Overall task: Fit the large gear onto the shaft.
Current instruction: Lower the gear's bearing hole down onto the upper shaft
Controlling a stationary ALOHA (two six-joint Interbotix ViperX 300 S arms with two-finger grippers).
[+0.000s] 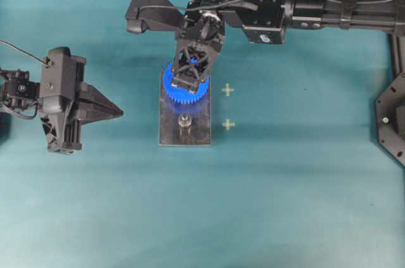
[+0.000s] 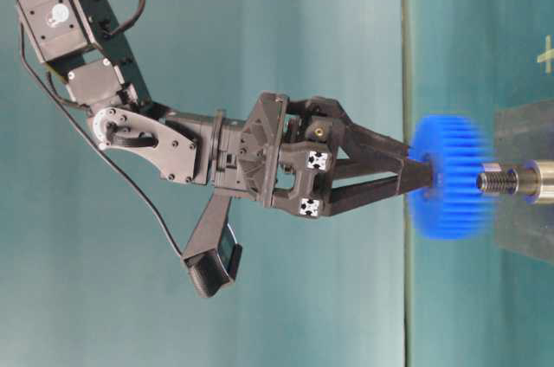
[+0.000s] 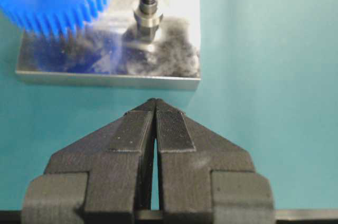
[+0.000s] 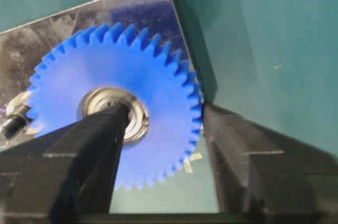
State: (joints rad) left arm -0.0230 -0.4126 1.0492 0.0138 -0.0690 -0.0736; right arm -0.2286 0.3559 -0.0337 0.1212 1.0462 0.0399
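The large gear [image 1: 183, 91], bright blue, hangs over the far end of the grey plate [image 1: 199, 135], tilted a little. My right gripper [image 1: 192, 81] is shut on it, with one finger in the silver hub ring [image 4: 134, 108] and the other on the toothed rim [image 4: 195, 102]. The gear [image 2: 446, 177] sits close above the plate. It hides the shaft under it. The twin peg [image 1: 184, 121] stands bare on the plate's near half and also shows in the left wrist view [image 3: 148, 10]. My left gripper [image 1: 120, 113] is shut and empty, left of the plate [image 3: 105, 78].
Two yellow cross marks [image 1: 228, 90] [image 1: 228, 124] lie on the teal mat right of the plate. A black frame [image 1: 392, 122] stands at the right edge. The right arm's body [image 1: 266, 6] reaches in from the upper right.
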